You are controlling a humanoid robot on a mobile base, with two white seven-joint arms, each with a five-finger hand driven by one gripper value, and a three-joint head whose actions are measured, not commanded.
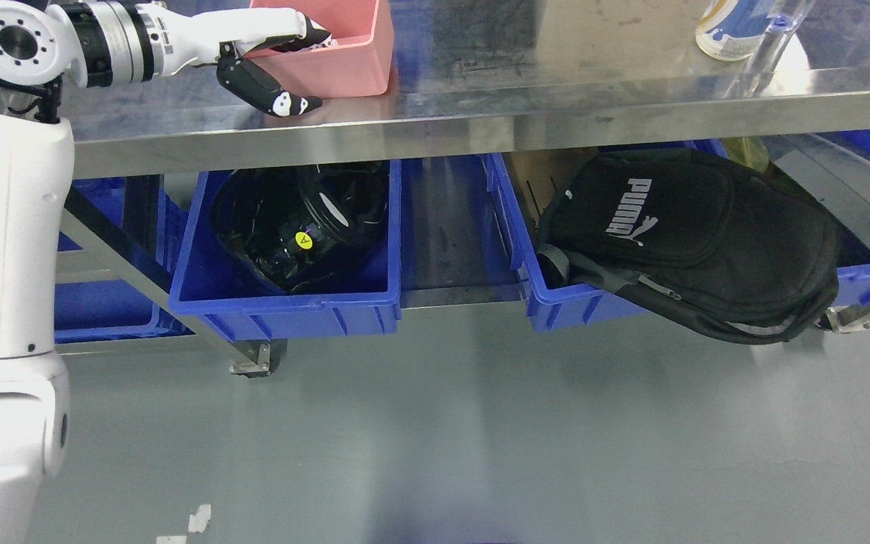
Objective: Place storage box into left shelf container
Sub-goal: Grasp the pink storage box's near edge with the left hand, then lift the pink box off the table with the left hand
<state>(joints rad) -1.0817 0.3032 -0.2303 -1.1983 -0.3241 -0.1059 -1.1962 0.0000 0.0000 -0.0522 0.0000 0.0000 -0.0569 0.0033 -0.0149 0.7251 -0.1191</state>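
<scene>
Left hand (269,64) fingers pinch pink storage box (329,53) wall on table (480,113); thin grip may slip before reaching full blue container (284,302).

You saw "PUMA" (white lettering, with the cat logo) on the black backpack (695,242); the yellow sticker (303,239) bore "A".
</scene>
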